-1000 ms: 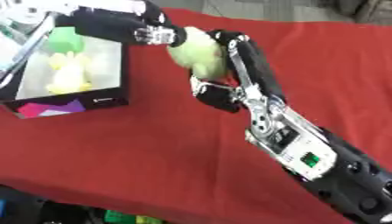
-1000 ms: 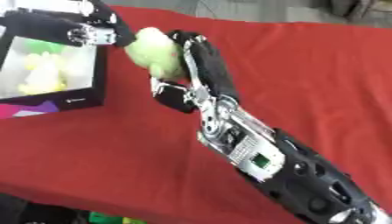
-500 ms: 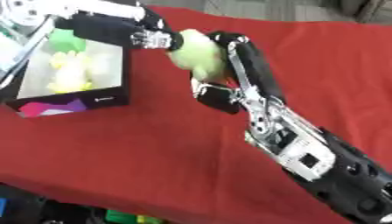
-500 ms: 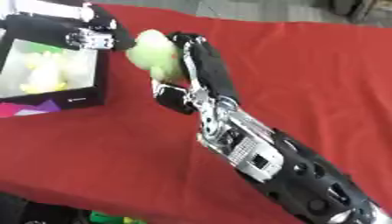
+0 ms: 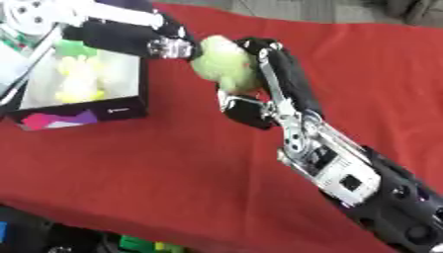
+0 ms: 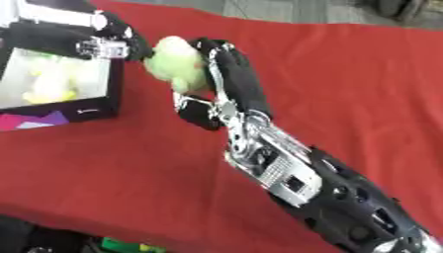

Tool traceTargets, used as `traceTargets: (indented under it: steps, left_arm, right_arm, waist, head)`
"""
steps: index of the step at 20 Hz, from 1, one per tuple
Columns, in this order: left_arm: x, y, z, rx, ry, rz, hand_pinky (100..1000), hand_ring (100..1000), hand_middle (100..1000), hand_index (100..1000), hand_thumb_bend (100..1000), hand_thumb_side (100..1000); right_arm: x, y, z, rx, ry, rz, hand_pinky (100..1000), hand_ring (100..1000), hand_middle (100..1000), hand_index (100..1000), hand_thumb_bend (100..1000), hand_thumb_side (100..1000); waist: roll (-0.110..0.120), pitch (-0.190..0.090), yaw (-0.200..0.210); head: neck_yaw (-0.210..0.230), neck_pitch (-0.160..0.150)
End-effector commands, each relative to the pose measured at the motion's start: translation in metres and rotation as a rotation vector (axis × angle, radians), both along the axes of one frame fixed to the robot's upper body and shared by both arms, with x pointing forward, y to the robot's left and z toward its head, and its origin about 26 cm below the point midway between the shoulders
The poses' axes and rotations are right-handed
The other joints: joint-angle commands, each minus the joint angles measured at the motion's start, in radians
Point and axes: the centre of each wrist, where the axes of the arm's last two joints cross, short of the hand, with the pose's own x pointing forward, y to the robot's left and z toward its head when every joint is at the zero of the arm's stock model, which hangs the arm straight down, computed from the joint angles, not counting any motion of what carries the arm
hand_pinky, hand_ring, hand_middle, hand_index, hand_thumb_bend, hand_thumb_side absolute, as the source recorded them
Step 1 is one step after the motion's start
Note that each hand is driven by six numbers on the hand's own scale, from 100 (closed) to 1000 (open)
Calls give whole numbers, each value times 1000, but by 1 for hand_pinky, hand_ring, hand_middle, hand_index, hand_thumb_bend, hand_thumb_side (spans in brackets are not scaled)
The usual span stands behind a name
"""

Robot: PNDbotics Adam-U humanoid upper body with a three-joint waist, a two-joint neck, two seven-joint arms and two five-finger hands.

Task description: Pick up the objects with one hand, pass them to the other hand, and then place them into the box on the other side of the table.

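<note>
- Upper centre: we see the right hand [image 5: 259, 74], fingers curled round a pale green plush toy [image 5: 221, 62].
- The left hand [image 5: 169, 47] touches it; we cannot tell its fingers' state.
- Upper left: a black-walled box [image 5: 121, 112] on the red surface [image 5: 173, 173].

Both views come from my head, looking steeply down on the red table [image 5: 173, 173] from close above; the far edge lies toward twelve o'clock, my body toward six; the two eyes sit side by side, so the pictures nearly match; each shows my right hand [image 5: 259, 74] reaching in from five o'clock toward eleven, my left hand [image 6: 121, 44] at eleven, and the box [image 5: 82, 116] at ten; in the right eye view the box sits nearer nine o'clock, partly cut off.
</note>
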Motion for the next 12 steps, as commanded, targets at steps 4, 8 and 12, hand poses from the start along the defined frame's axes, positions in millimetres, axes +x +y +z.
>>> traceTargets:
  steps: [4, 8, 12]
  left_arm:
    - [-10, 6, 9, 27, -34, -1, 1000, 914, 809, 895, 163, 978]
    - [-14, 4, 5, 52, -76, -11, 1000, 931, 817, 903, 239, 1000]
    - [-14, 5, 2, 53, -73, -46, 1000, 952, 818, 905, 246, 1000]
  right_arm:
    - [-6, -4, 11, -3, -55, -12, 690, 491, 456, 523, 100, 100]
    - [-7, -3, 11, -14, -69, 2, 689, 490, 456, 523, 100, 100]
    - [-7, -3, 11, -16, -69, 1, 687, 489, 455, 522, 100, 100]
  waist:
    - [6, -14, 3]
    - [7, -13, 2]
    - [8, -12, 0]
  head:
    - [-6, 6]
    - [-11, 9]
    - [-16, 12]
